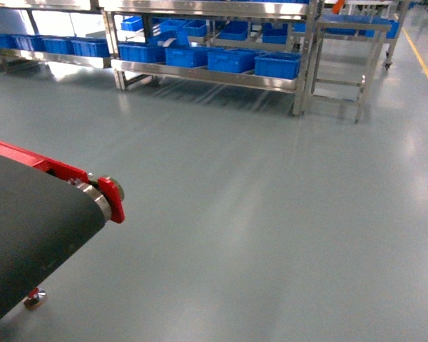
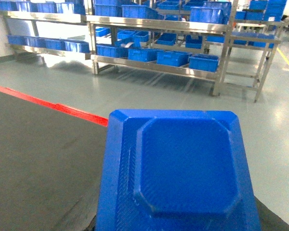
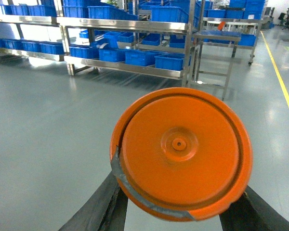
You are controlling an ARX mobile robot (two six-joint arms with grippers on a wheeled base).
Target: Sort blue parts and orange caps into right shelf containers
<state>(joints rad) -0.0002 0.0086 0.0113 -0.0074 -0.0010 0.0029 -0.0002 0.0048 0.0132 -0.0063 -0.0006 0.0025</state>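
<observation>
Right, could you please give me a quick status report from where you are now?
Left gripper carrying blue part. Right gripper carrying orange cap. Blue crates on shelf ahead, open floor between. Conveyor belt at left.

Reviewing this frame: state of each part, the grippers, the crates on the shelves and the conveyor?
Blue part: held up close before the left wrist camera, off the belt.
Orange cap: held by the right gripper, flat face toward the camera.
Left gripper: hidden behind the part.
Blue crates: on the shelves, open-topped.
Conveyor belt: bare where visible.
</observation>
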